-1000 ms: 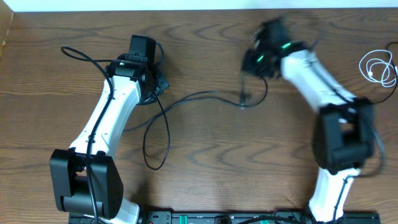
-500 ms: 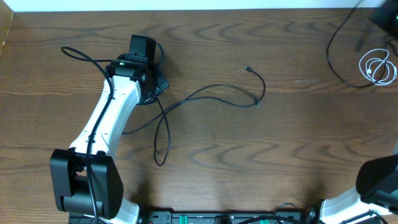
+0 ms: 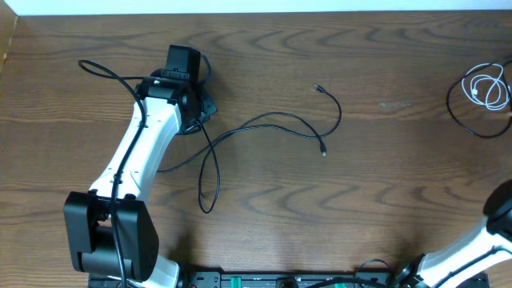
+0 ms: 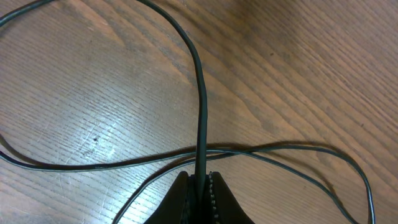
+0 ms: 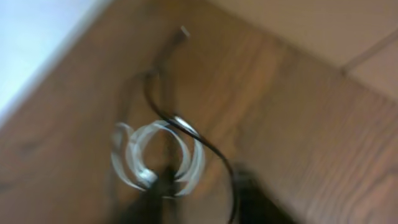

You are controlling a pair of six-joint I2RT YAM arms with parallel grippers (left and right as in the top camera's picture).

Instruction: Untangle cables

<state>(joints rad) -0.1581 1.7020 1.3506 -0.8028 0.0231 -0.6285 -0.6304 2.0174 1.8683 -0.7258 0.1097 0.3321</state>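
**Snag risk at the left tool's crossing**

Left tool [image 4: 199,178] is clamped together on the black cable [image 4: 200,99], which runs straight ahead of it. More black runs cross just in front of its tips, so a hard pull could cinch that crossing tight. White cable [image 3: 486,86] sits coiled well off to that tool's right. Right tool [image 5: 205,196] is blurred; cannot tell whether it is opening or closing. Only overhead shows the full layout on the surface [image 3: 384,200]. Overhead and right wrist both show a dark cord [image 5: 205,146] across the coil.
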